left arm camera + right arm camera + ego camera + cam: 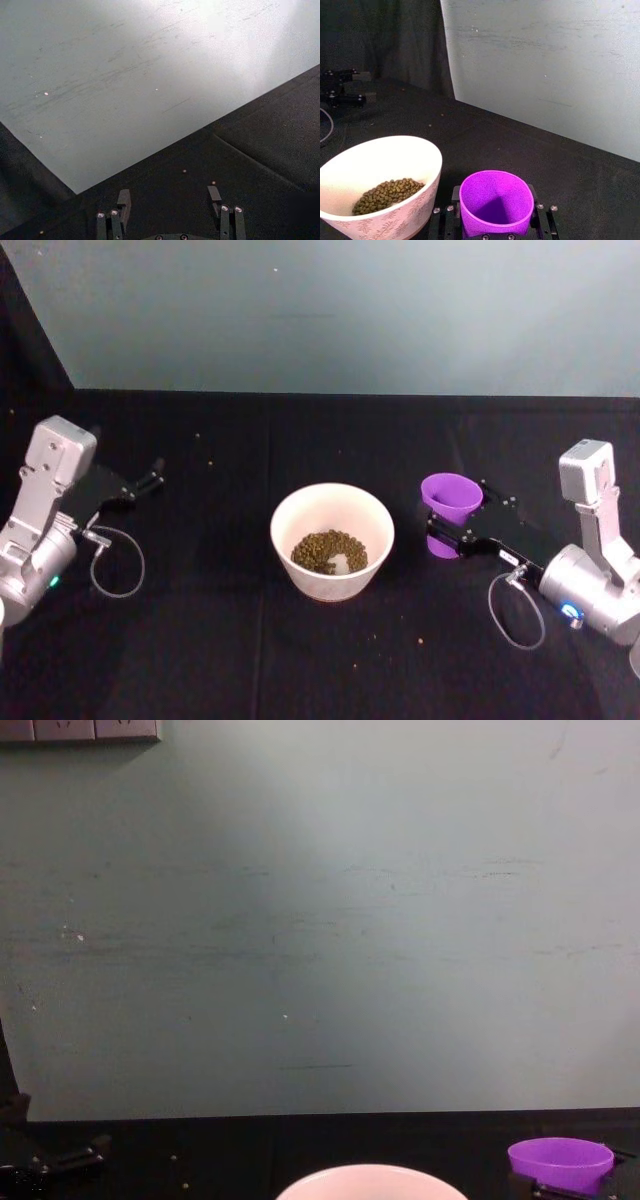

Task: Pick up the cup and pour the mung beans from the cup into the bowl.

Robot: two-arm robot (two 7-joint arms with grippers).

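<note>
On the black table (pixel 200 640), the bowl (pixel 332 540) is seen near the middle, at the 6 o'clock part of the head view. The mung beans (pixel 328 551) are lying inside it as a low heap on the bottom; in the right wrist view the same heap is seen against the inner wall of the bowl. A few loose beans are scattered on the cloth around it.

At about 3 o'clock from the bowl, just beside it but not touching, the cup (pixel 451 510) is held upright. It is gripped by the right gripper (pixel 448 530), whose fingers are pressed on both sides of the lower part of the cup. In the right wrist view the inside of the cup (pixel 496 202) is seen to be purple and without beans.

At about 9 o'clock from the bowl, well apart from it, the left gripper (pixel 152 478) is placed over the cloth. Its fingers (pixel 123 200) are spread wide, and nothing is held between them.

Farther back, at 12 o'clock, a pale grey-green wall (pixel 340 310) is standing behind the table edge.
</note>
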